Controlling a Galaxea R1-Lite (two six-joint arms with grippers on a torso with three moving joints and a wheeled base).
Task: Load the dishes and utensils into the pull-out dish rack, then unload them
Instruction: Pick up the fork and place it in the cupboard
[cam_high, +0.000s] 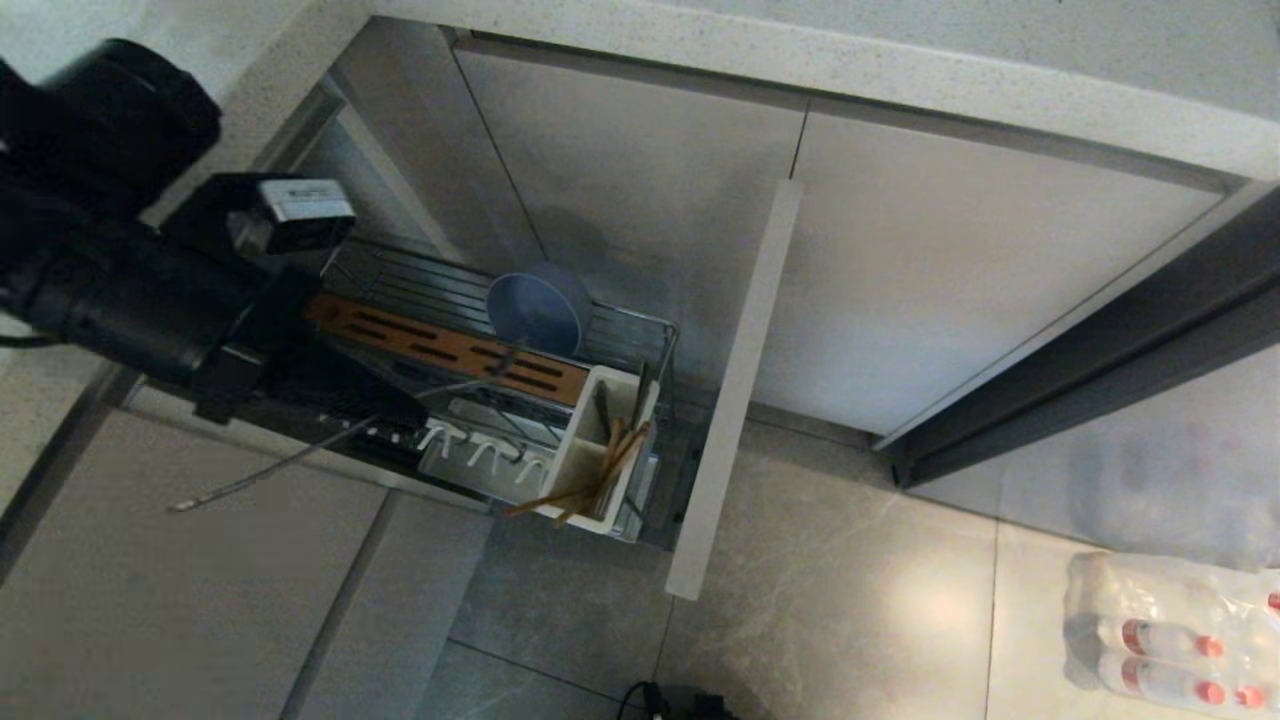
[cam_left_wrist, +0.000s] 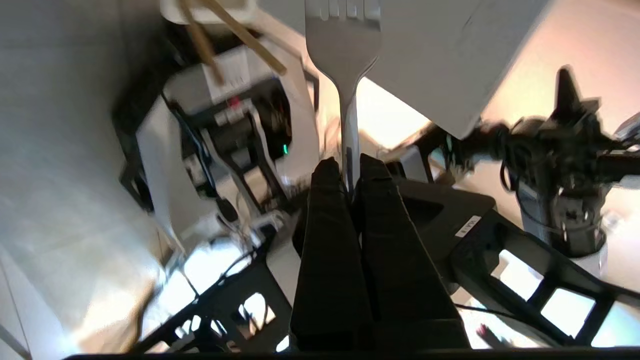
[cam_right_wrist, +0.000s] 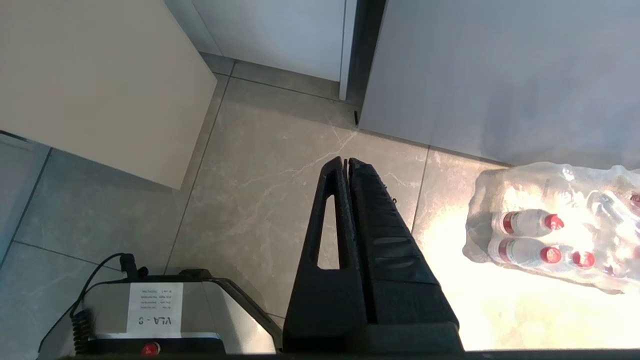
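Left gripper (cam_left_wrist: 351, 167) pinching the fork (cam_left_wrist: 343, 45) near the white caddy (cam_high: 598, 455), chopsticks (cam_high: 590, 482) inside

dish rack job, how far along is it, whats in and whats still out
Done: the bowl stands in the pull-out dish rack, and the chopsticks lean in its white caddy.
In hand: the left hand is shut on the fork, beside the rack.
Left: the fork's move. The plate is not in view. The right hand hangs shut over the floor.
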